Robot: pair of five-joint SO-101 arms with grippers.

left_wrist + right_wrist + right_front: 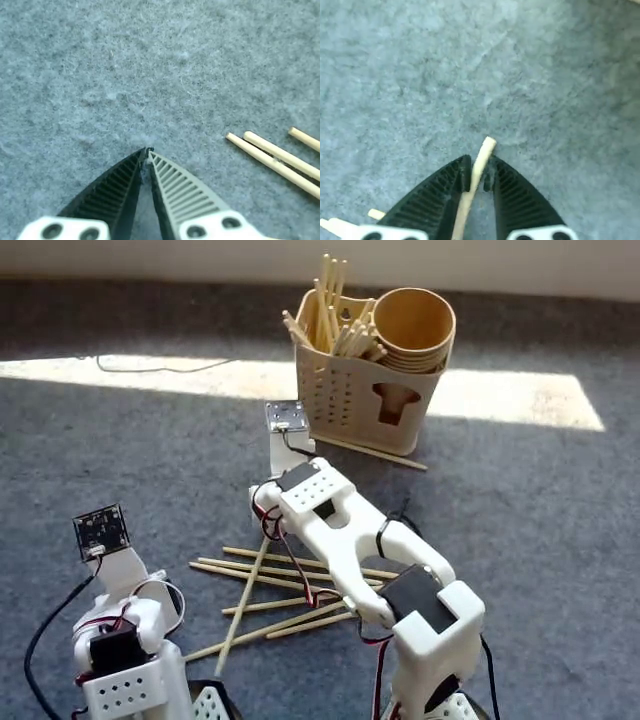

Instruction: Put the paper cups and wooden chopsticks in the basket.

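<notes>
The cream basket (350, 400) stands at the back with stacked paper cups (412, 328) and several wooden chopsticks (328, 302) upright in it. My right gripper (477, 162) is closing on one chopstick (485, 150), whose tip pokes just past the fingertips above the carpet. Its arm (340, 525) stretches from the front right toward the middle. Several loose chopsticks (290, 580) lie fanned on the carpet under that arm. Another chopstick (370, 452) lies at the basket's foot. My left gripper (149, 151) is shut on nothing, low over bare carpet, with chopstick ends (272, 157) a short way off.
Grey carpet (560, 540) covers the whole floor, with a sunlit strip (520, 400) behind the basket. A thin cable (150, 367) trails at the back left. The left arm's body (120, 650) sits at the front left.
</notes>
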